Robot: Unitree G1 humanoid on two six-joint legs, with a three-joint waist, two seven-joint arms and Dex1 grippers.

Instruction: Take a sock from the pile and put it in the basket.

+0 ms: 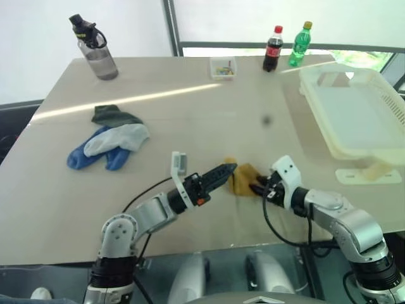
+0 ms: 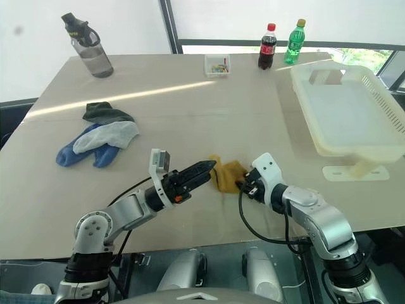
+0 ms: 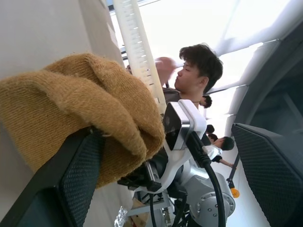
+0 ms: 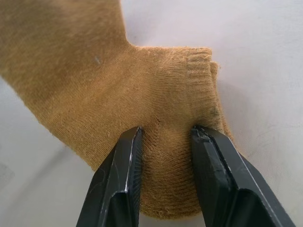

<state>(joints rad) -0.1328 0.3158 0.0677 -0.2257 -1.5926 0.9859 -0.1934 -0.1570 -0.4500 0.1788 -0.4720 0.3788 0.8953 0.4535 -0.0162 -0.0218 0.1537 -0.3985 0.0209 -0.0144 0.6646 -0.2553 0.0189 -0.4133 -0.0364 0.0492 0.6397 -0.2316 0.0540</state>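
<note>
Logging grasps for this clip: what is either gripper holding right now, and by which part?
The right gripper pinches the mustard sock beside its ribbed cuff. The left gripper is open at the sock, holding nothing.

Mustard sock [image 4: 142, 109]; cream basket [image 1: 354, 114].

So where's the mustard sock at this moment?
In the left eye view the mustard sock lies on the table near its front edge, pinched by the right gripper, with the open left gripper beside it.

Socks: 4, w/ 3 in pile [image 1: 109, 143] at 9 o'clock, 1 mustard sock [image 1: 243, 179] at 6. Bottles: 3 [image 1: 273, 49]. Basket [image 1: 354, 114]: 1. Small clear box [image 1: 223, 68]: 1.
</note>
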